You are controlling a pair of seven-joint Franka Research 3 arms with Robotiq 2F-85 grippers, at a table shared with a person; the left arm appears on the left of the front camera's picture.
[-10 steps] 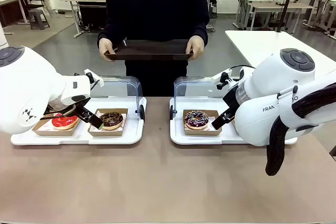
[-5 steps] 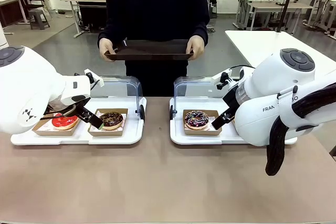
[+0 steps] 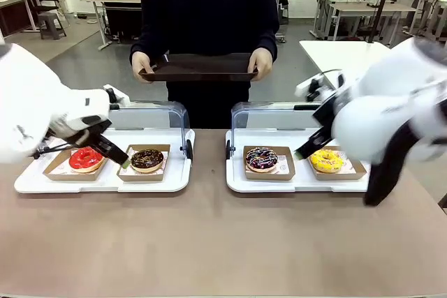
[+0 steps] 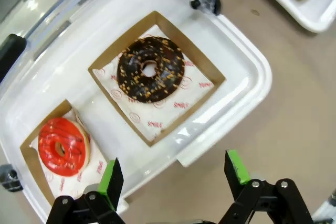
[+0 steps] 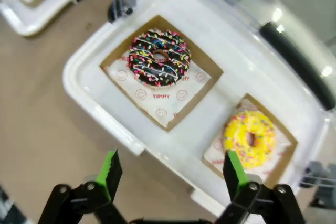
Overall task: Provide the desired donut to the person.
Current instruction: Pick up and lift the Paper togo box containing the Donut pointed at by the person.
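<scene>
Across the table the person (image 3: pixel 206 5) holds a dark tray (image 3: pixel 199 68) in both hands. A red donut (image 3: pixel 86 159) and a chocolate donut (image 3: pixel 147 159) sit in cardboard boxes on the left white tray (image 3: pixel 105 185). A sprinkled chocolate donut (image 3: pixel 262 158) and a yellow donut (image 3: pixel 327 160) sit on the right white tray (image 3: pixel 241 183). My left gripper (image 4: pixel 173 171) hovers open above the left tray's near rim, between the red donut (image 4: pixel 62 146) and the chocolate donut (image 4: pixel 150 69). My right gripper (image 5: pixel 172 169) hangs open over the right tray's near rim, with the sprinkled donut (image 5: pixel 159 57) and yellow donut (image 5: pixel 250 138) beyond it.
Each tray has a clear lid (image 3: pixel 159 113) standing open at its back edge. A bare brown tabletop (image 3: pixel 209 242) stretches in front of the trays. Another white table (image 3: pixel 349 57) stands at the back right.
Both arms have risen and pulled outward from the trays. The right arm's move uncovered the yellow donut. The person and their tray have stayed still.
</scene>
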